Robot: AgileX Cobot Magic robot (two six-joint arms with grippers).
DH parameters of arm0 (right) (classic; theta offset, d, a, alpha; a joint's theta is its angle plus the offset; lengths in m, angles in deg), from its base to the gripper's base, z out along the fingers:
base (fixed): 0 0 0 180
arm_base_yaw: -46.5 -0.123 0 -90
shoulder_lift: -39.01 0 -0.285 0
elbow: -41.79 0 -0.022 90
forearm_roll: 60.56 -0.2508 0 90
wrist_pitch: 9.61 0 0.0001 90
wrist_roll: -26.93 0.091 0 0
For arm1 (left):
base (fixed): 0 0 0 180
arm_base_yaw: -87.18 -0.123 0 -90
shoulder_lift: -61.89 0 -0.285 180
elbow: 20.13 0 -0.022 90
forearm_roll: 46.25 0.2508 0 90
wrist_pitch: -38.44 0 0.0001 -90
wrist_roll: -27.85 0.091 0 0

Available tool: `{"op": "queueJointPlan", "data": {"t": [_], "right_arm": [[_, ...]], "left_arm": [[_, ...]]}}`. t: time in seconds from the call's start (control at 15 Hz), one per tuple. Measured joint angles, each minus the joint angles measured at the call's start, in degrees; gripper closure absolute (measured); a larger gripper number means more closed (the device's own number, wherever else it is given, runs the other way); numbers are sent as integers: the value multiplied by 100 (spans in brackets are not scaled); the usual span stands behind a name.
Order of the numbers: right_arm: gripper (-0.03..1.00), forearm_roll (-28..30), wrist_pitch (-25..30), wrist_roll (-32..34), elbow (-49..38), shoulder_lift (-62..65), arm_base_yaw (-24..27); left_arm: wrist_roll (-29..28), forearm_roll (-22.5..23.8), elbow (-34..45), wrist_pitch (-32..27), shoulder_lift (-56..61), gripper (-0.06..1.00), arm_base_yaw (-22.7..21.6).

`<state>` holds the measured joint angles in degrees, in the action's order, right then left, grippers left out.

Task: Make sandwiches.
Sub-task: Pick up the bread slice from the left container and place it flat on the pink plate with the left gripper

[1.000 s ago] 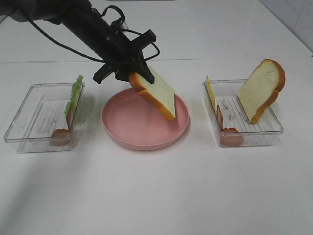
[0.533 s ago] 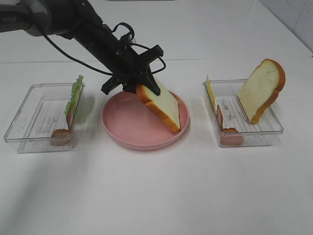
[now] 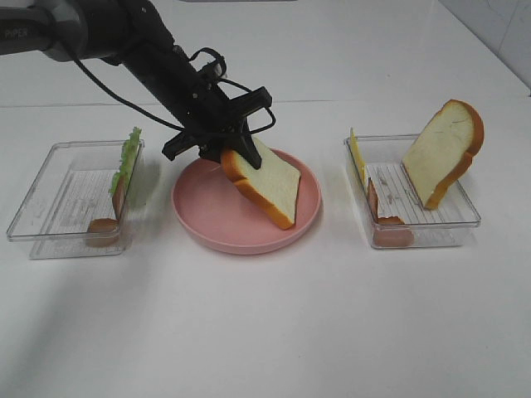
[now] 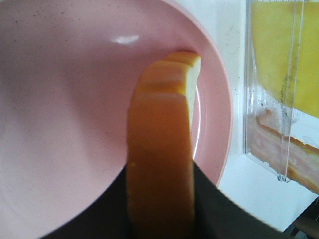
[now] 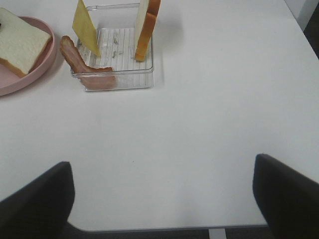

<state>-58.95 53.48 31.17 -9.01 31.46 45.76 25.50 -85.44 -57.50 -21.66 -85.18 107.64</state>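
Note:
My left gripper (image 3: 227,154) is shut on the crust end of a white bread slice (image 3: 267,179) with orange-brown crust. The slice is tilted over the round pink plate (image 3: 214,235), its lower corner down near the plate's right side. In the left wrist view the crust (image 4: 159,164) runs between my dark fingers (image 4: 99,221) above the plate (image 4: 65,99). A second bread slice (image 3: 445,152) leans upright in the right tray (image 3: 469,217), beside yellow cheese (image 3: 357,157) and bacon (image 3: 390,227). Lettuce (image 3: 129,154) and bacon (image 3: 103,226) sit in the left tray (image 3: 41,225). My right gripper (image 5: 162,199) hangs open over bare table.
The two clear plastic trays flank the plate on a white table. The right wrist view shows the right tray (image 5: 119,82) with cheese (image 5: 85,27), bacon (image 5: 84,69) and bread (image 5: 147,27) ahead, and the plate's edge (image 5: 20,83) to its left.
My left gripper has come down over the plate with the bread slice and shifted slightly; the slice now sits lower and flatter. The right side has not changed.

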Motion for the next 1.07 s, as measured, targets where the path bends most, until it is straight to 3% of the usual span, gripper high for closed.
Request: {"op": "queueJointPlan", "data": {"t": [0.2,0.27,0.4,0.67,1.07], "right_arm": [[3,0,0,0,0,0,0],[3,0,0,0,0,0,0],[3,0,0,0,0,0,0],[3,0,0,0,0,0,0],[3,0,0,0,0,0,0]], "left_arm": [[0,52,0,6,0,69,0],[0,172,0,52,-17,47,0],[0,241,0,63,-46,31,0],[-34,286,0,-23,-46,27,0],[-418,831,-97,-470,-46,27,0]]}}
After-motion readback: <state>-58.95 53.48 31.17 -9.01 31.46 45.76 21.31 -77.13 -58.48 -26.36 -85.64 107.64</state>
